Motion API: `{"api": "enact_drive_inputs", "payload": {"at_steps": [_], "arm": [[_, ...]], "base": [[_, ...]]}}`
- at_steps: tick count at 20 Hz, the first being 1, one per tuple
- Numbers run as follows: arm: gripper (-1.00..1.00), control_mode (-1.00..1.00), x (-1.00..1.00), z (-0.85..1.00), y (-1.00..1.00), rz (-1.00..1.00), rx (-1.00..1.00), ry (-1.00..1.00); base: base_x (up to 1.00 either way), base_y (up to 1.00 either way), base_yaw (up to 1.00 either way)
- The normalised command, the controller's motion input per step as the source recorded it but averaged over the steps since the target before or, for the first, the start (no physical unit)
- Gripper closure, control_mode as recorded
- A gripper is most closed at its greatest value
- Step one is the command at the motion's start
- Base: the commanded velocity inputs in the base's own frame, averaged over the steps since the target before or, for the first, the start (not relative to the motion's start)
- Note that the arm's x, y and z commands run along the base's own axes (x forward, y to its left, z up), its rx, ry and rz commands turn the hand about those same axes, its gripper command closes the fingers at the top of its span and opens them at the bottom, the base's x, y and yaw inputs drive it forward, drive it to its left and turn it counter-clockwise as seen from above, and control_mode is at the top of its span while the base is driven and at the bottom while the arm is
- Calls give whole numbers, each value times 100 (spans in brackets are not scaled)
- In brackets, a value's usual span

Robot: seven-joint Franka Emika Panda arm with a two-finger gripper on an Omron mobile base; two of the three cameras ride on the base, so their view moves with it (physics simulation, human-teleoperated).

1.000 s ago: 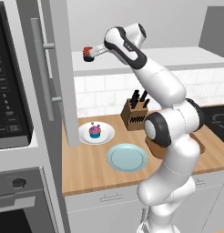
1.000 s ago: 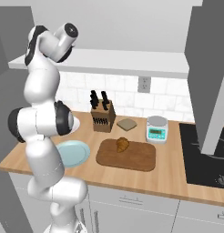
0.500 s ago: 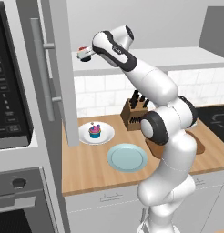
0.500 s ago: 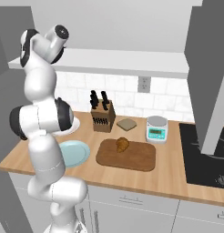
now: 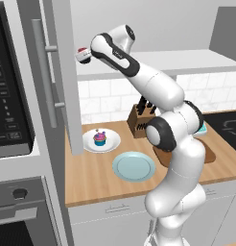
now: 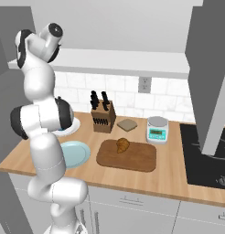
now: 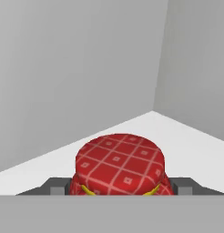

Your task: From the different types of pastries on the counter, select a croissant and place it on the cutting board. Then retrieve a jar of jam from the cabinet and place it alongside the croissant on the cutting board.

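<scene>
A jar of jam (image 7: 119,166) with a red checked top stands on the white shelf (image 7: 186,136) inside the cabinet. My gripper (image 7: 119,190) reaches in level with it, one finger at each side, still open around the jar. In the left base view the jar (image 5: 82,51) shows red at the gripper (image 5: 83,56), just past the open cabinet door (image 5: 57,72). The golden-brown croissant (image 6: 123,145) lies on the dark cutting board (image 6: 141,161) on the wooden counter (image 6: 23,160). The cupcake (image 5: 100,138) sits on a white plate.
A light blue plate (image 6: 77,153) lies left of the board. A knife block (image 6: 103,118), a bread slice (image 6: 127,124) and a kitchen scale (image 6: 157,129) stand behind it. A black cooktop (image 6: 206,157) is at the right, a microwave (image 5: 9,96) at the left.
The arm has swung left and carried the gripper into the cabinet to the jar. The fingers are still wide open, with the jar between them.
</scene>
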Motion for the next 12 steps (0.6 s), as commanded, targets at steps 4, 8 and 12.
{"api": "enact_drive_inputs", "payload": {"at_steps": [4,8,12], "arm": [[100,-100,-12,45,16,0,-1,-4],[100,-100,-4,11,8,0,0,3],[100,-100,0,0,13,0,0,17]], "base": [[0,0,0],[0,0,0],[0,0,0]]}}
